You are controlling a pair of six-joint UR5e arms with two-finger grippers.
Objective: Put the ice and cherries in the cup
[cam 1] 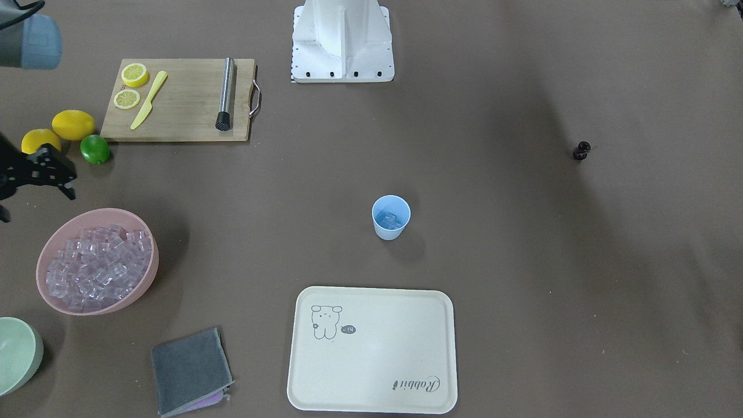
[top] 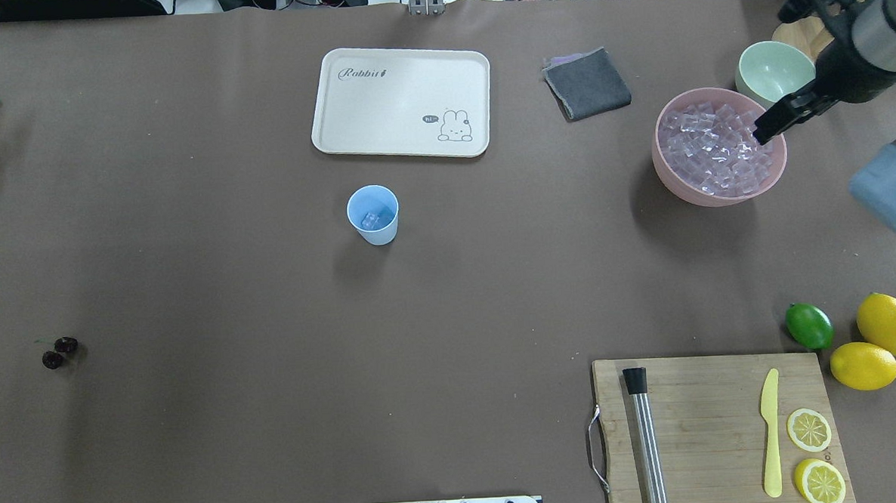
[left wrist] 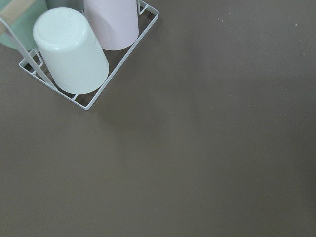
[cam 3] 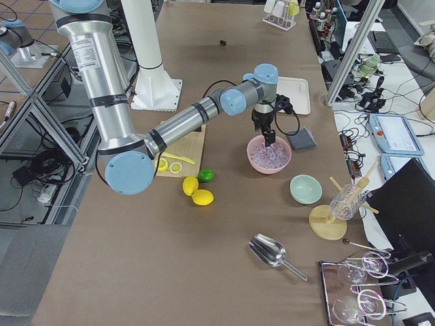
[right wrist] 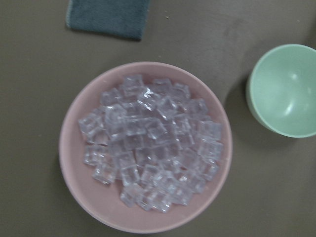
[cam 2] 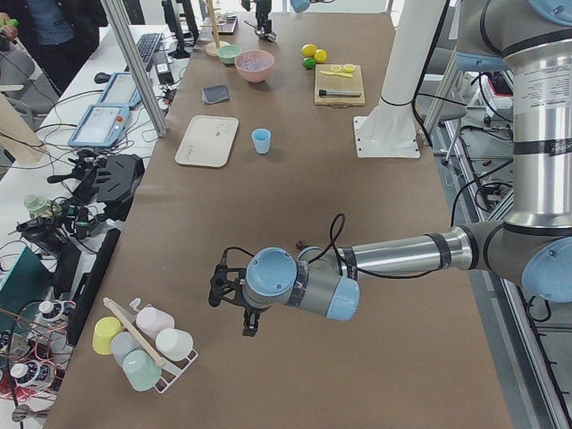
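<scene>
Over the pink bowl of ice hangs the right pincer, spread or pressed together I cannot tell. At 9 o'clock overhead, the cup holds some cubes; cherries lie at its 8 o'clock, not yet in.

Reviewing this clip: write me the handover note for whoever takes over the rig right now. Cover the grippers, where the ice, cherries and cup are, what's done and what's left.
Right gripper: hangs over the pink bowl full of ice; I cannot tell whether it is open or shut.
Left gripper: above the bare table at the robot's far left end, near some upturned cups; its state cannot be told either.
Cup: upright mid-table, with a little ice inside.
Cherries: on the table to the robot's left, well apart from the cup.
Done: some ice is in the cup.
Left: perhaps more ice, then the cherries.
</scene>
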